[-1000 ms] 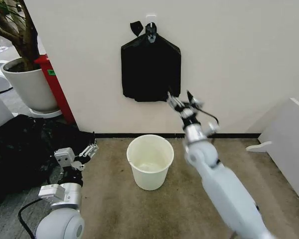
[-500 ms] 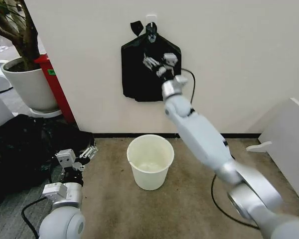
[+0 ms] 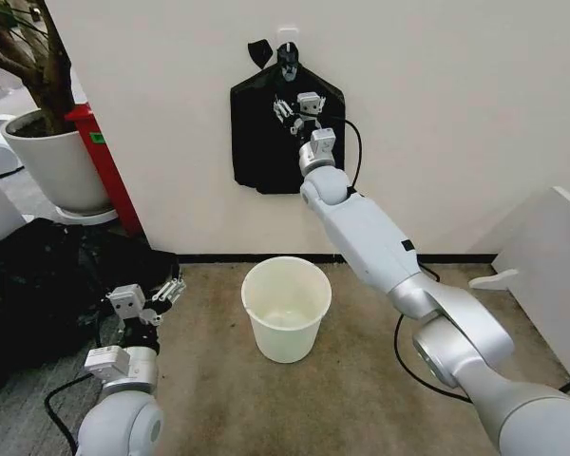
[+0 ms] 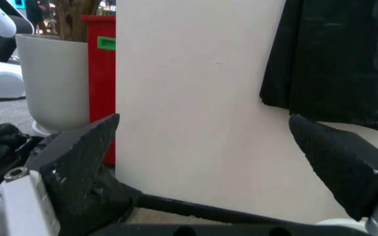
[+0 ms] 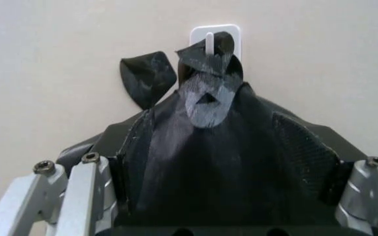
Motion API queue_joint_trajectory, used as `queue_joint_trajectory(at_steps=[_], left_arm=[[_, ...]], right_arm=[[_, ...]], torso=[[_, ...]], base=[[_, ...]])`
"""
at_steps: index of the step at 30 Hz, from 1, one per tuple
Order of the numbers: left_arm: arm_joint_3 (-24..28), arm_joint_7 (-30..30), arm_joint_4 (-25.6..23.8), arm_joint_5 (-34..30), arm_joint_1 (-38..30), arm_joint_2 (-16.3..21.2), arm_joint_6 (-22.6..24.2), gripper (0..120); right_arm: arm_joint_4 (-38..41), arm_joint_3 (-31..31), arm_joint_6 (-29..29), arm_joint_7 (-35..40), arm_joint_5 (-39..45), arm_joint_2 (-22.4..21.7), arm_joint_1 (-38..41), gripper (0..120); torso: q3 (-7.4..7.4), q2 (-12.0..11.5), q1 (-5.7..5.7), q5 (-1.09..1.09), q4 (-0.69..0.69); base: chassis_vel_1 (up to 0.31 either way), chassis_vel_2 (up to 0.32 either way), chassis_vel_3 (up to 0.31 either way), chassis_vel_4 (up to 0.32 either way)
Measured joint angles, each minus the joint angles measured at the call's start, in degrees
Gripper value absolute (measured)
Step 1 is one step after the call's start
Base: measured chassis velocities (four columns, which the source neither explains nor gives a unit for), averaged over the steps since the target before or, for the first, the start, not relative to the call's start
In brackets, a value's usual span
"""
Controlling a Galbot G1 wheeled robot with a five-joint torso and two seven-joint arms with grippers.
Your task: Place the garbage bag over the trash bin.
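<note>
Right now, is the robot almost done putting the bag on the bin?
Not nearly. The bin stands bare on the floor. The bags hang on the wall hook. The right gripper is open against them, nothing pulled free. The left gripper waits low, open.

Upper centre: black bag bundle, thin glossy wrinkled plastic. Lower centre: trash bin, smooth cream plastic, on matt carpeted floor.

glossy black garbage bag; cream-white trash bin; red box
</note>
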Motion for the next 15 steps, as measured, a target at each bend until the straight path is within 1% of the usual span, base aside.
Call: queue_joint_trajectory(at_steps=[4, 11, 15], left_arm=[[-0.1, -0.1, -0.3, 0.5, 0.4, -0.2, 0.0, 100], [-0.2, -0.6, -0.5, 0.7, 0.7, -0.4, -0.2, 100], [0.0, -0.9, -0.5, 1.1, 0.8, -0.8, -0.3, 100]], right_arm=[[-2.9, 0.7, 0.0, 1.1, -1.7, 1.4, 1.9, 68], [-3.7, 0.3, 0.0, 1.2, -2.3, 1.8, 3.3, 68], [-4.0, 0.2, 0.0, 1.2, -2.4, 2.2, 3.5, 62]], torso=[[0.0, 0.0, 0.0, 0.0, 0.01], [0.0, 0.0, 0.0, 0.0, 0.0], [0.0, 0.0, 0.0, 0.0, 0.0]], base=[[0.0, 0.0, 0.0, 0.0], [0.0, 0.0, 0.0, 0.0], [0.0, 0.0, 0.0, 0.0]])
